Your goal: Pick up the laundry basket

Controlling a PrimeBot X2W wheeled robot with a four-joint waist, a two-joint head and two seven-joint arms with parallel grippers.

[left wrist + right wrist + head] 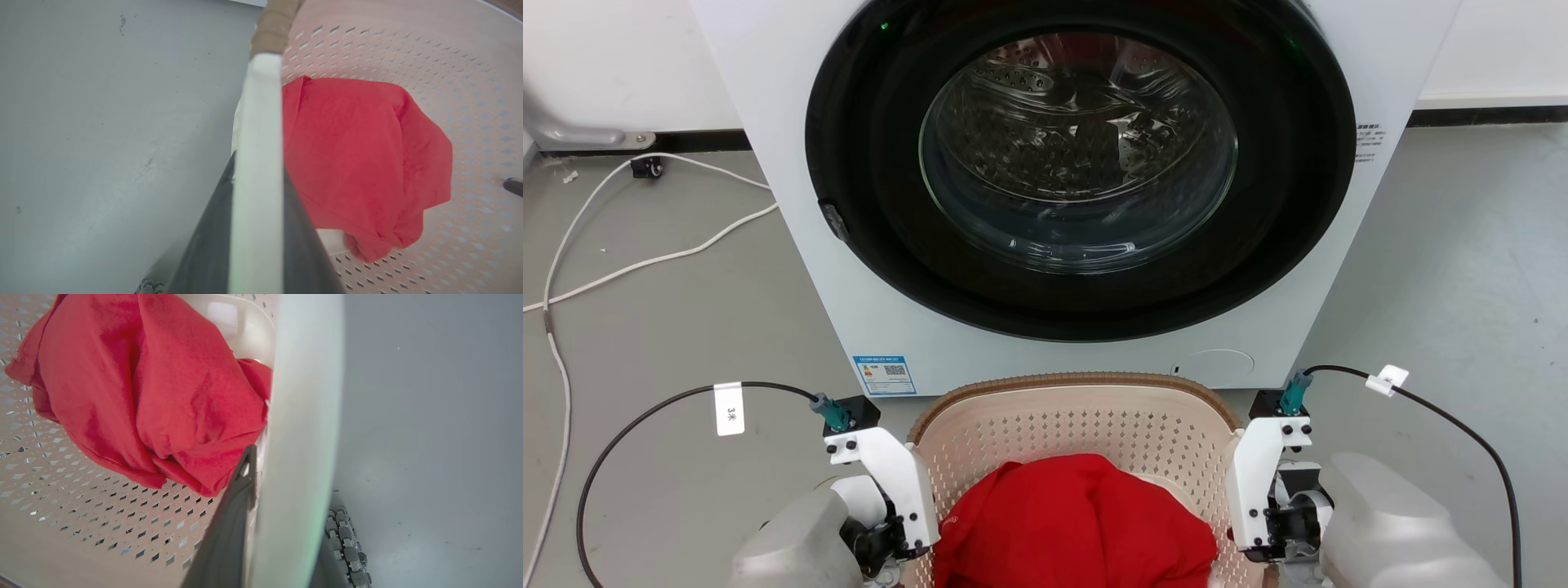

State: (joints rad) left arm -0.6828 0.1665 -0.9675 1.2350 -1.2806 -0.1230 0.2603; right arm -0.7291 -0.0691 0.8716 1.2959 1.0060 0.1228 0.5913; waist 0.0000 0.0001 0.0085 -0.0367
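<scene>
- Left gripper (pixel 259 163) is clamped on the laundry basket's (pixel 1062 382) white handle (pixel 256 114); right gripper (pixel 286 477) grips its side likewise.
- Raise both arms together and level, so the red garment (pixel 1078 523) does not slide.

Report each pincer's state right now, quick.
Left pincer: closed on the laundry basket, one finger on each side of its edge.
Right pincer: closed on the laundry basket at the opposite side.

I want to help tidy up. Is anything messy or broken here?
Nothing looks broken or spilled. A red garment lies crumpled in the laundry basket, and a white cable trails loose over the floor.
</scene>
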